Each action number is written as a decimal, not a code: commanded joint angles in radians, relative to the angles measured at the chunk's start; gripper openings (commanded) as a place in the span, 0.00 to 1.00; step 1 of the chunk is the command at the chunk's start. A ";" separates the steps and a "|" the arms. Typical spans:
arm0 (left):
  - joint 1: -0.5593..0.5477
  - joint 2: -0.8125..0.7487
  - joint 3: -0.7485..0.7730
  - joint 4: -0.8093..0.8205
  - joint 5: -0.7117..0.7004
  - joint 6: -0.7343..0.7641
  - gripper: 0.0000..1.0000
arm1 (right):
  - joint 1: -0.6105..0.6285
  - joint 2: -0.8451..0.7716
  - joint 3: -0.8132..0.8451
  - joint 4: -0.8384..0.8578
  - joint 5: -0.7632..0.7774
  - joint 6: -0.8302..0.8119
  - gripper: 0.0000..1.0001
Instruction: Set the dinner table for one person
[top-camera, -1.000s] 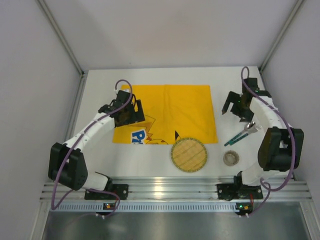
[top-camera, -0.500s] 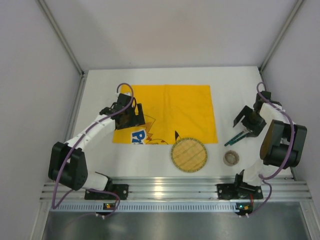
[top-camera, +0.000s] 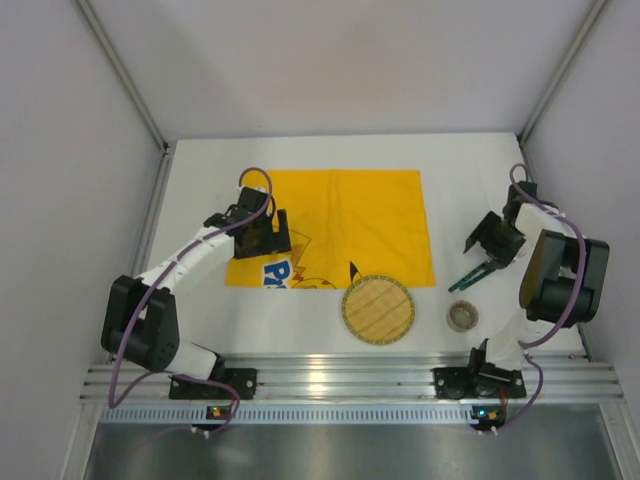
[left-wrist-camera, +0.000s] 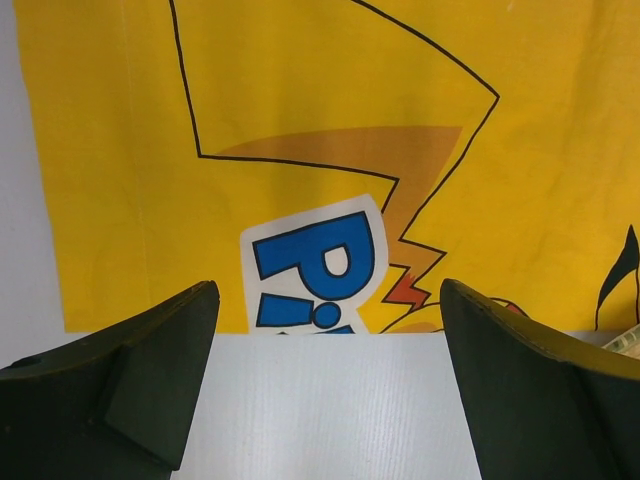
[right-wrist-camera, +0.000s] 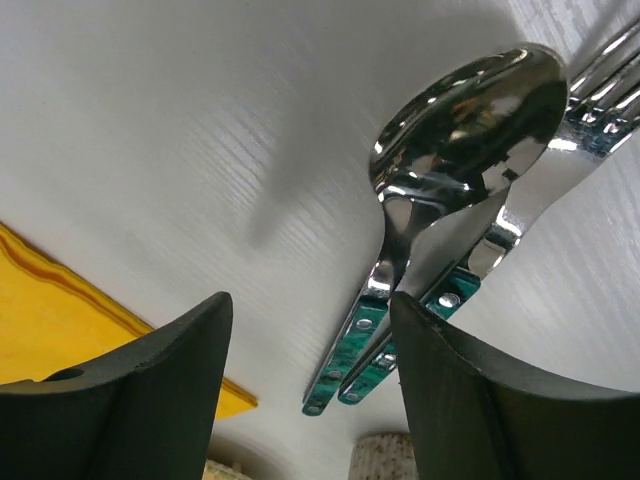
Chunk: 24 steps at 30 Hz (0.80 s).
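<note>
The right hand (right-wrist-camera: 310, 320) hangs low over the white table (top-camera: 190, 200) near its right edge. Its fingers stand partway apart astride the handles of a spoon (right-wrist-camera: 465, 120) and a fork (right-wrist-camera: 600, 95) lying there, though whether either finger touches them is unclear. The left hand (left-wrist-camera: 328, 330) gapes wide and empty over the near edge of the yellow mat (left-wrist-camera: 300, 100).

bare dinner table (top-camera: 330, 150) strip beyond yellow mat (top-camera: 350, 210) is passable; woven disc (top-camera: 378, 309), small cup (top-camera: 461, 317), spoon (right-wrist-camera: 470, 120), fork (right-wrist-camera: 545, 180) crowd near-right corner

Left arm (top-camera: 185, 258) stretched forward, left gripper (left-wrist-camera: 328, 295) spread wide — right arm (top-camera: 555, 275) folded, right gripper (right-wrist-camera: 312, 300) jaws apart.
</note>
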 joint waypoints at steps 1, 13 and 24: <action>0.007 0.012 0.027 0.044 -0.002 0.022 0.97 | 0.022 0.050 0.026 0.055 0.000 0.010 0.64; 0.024 0.066 0.056 0.049 0.013 0.037 0.97 | 0.034 0.085 0.024 0.044 0.072 -0.034 0.22; 0.024 0.134 0.154 0.043 0.056 0.056 0.97 | 0.172 0.036 0.306 -0.106 0.212 -0.124 0.00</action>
